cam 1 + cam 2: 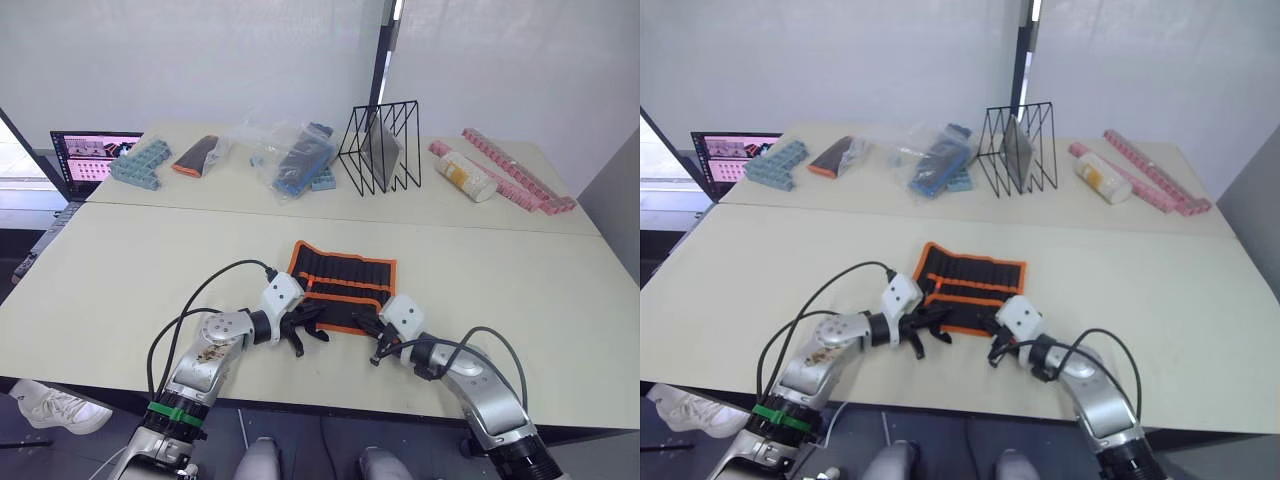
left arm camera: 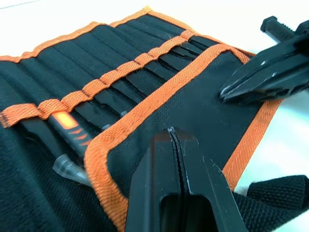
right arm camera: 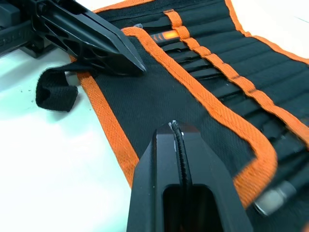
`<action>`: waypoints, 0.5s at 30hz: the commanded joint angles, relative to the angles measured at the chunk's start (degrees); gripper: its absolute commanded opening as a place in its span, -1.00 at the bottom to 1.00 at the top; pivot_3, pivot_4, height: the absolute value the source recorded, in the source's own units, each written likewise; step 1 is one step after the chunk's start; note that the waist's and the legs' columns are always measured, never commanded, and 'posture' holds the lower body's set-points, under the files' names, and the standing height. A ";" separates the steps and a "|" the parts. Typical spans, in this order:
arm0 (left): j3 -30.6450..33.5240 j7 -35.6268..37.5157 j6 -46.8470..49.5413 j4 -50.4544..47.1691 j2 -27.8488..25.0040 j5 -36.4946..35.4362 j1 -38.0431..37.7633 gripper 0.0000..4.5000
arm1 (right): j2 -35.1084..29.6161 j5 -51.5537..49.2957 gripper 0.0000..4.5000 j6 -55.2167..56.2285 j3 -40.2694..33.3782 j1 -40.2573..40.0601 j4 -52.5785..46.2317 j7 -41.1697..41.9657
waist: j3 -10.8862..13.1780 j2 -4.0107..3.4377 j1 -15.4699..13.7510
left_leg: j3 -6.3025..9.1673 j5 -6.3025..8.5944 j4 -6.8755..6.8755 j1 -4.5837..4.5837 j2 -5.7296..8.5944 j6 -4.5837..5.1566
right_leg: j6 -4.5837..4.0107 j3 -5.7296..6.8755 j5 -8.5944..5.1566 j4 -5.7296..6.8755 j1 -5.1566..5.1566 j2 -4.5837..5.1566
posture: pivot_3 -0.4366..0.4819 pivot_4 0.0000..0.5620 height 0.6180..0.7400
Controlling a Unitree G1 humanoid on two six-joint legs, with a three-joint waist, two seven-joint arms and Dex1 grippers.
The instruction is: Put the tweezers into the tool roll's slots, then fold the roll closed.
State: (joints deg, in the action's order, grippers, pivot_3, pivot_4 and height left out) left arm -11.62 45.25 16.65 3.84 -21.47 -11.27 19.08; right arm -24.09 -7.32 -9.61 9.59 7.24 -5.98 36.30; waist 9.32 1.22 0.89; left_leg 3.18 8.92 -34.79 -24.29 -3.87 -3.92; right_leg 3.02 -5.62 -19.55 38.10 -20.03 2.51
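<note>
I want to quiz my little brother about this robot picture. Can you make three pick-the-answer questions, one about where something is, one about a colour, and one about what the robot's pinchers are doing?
1. Where does the tool roll lie?
A. inside the wire rack
B. on the table, in front of both grippers
C. on the floor

2. What colour is its edge trim?
A. orange
B. green
C. white

3. How are the left gripper and right gripper fingers?
A. wide open
B. one open
C. both shut

Answers: 1 B, it lies flat between the arms. 2 A, orange borders show. 3 C, each wrist view shows fingers pressed together over the roll's flap.

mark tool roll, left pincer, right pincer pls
tool roll [image 1: 345, 280]: left eye view, on its black slotted middle.
left pincer [image 2: 175, 145]: left wrist view, at its closed fingertips.
right pincer [image 3: 175, 131]: right wrist view, at its closed fingertips.
</note>
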 commanded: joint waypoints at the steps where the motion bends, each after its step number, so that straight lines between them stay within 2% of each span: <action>1: 1.80 -0.31 1.02 1.13 -1.77 0.36 -1.37 -1.00 | -1.20 -1.65 -0.98 0.47 -4.36 -0.79 0.62 -0.15 | 0.00 0.00 0.03 | 0.00 0.00 0.00 0.01 -0.01 0.00 | 0.00 0.00 0.00 0.00 0.00 0.00 | -0.05 -0.47 0.92; 9: 5.91 2.12 2.71 -6.25 -2.98 -5.38 1.01 -1.00 | -2.52 -9.06 -0.98 -2.76 -10.26 2.54 -3.41 2.82 | 0.03 0.00 0.65 | 0.00 0.00 0.04 -0.11 -0.05 0.00 | 0.00 0.00 0.00 0.03 -0.13 -0.03 | -0.05 -0.47 0.92; 15: 8.76 5.77 4.95 -9.82 -6.65 -9.23 1.94 -1.00 | -5.25 -18.52 -0.98 -12.66 -14.99 4.77 -3.74 6.84 | 0.05 0.00 0.17 | 0.00 0.00 0.05 -0.15 -0.03 0.00 | 0.00 0.00 0.00 -0.01 -0.12 -0.01 | -0.05 -0.47 0.92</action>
State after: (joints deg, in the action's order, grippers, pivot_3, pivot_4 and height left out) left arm -4.63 49.60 21.04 -3.04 -27.21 -18.47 19.87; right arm -28.65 -22.22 -19.25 -2.72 11.16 -8.18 42.37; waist 9.37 1.23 1.06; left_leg 3.19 8.92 -34.73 -24.45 -3.90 -3.92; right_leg 3.01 -5.62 -19.55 38.09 -20.16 2.50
